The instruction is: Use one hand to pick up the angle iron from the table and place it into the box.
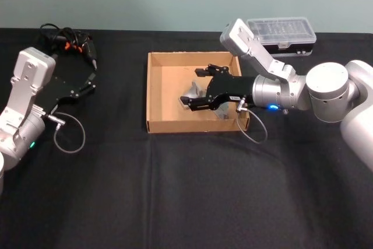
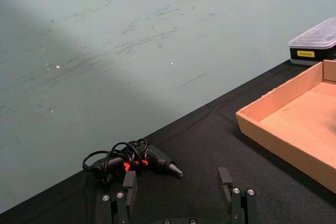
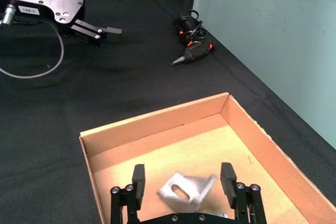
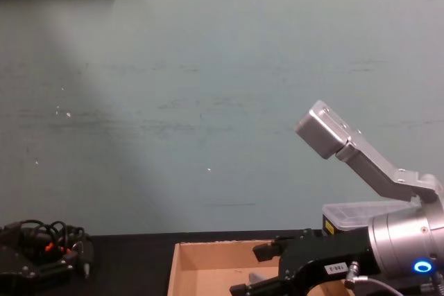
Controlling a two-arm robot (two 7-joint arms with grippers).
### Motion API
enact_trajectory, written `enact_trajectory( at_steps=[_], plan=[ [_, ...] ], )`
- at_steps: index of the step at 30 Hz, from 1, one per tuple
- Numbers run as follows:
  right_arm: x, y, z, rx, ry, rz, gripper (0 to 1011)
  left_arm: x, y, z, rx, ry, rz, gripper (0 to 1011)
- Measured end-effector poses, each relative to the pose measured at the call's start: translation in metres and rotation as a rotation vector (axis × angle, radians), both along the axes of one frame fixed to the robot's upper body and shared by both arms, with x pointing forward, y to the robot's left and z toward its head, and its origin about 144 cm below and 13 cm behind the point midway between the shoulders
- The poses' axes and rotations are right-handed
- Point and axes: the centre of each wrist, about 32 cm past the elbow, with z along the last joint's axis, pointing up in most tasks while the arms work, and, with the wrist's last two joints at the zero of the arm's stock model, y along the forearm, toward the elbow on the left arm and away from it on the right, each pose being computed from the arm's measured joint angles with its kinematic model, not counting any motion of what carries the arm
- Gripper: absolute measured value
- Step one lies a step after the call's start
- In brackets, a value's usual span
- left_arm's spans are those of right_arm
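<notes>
Grey metal, bent and slotted: the angle iron lies on the floor of the box, toward the box's right half and nearer its front wall than its back wall. It rests flat on the cardboard, one flange down and the other raised.

My right gripper reaches into the box over the right wall, held low and roughly level. Its two fingers stand spread to either side of the iron with clear cardboard between each pad and the metal, so I grip nothing. I judge this to be the release stage of the placement: the part is already inside the walls and carried by the box, not by me. The wide spread of the fingers would let me lift away without dragging a flange.

My left gripper is parked over the table near its left edge, fingers parted and empty, pointing toward a corded tool at the back left corner. It takes no part in the work, since the task asks for one hand.

A clear-lidded organiser case stands at the table's back edge, behind the box's right back corner. It is not the target.
</notes>
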Motion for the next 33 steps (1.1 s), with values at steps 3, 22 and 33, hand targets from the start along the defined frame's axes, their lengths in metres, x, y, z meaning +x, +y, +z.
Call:
enact_trajectory(
  at_steps=[3,22,33],
  plan=[
    [-0.001,0.000,0.002,0.008,-0.011,-0.006,995,0.000,0.000,0.000,0.000,0.000,0.000,1000],
    [-0.041,-0.035,0.016,0.141,-0.194,-0.276,1004,0.000,0.000,0.000,0.000,0.000,0.000,1000],
    [-0.074,-0.074,0.003,0.170,-0.223,-0.531,1004,0.000,0.000,0.000,0.000,0.000,0.000,1000]
  ],
)
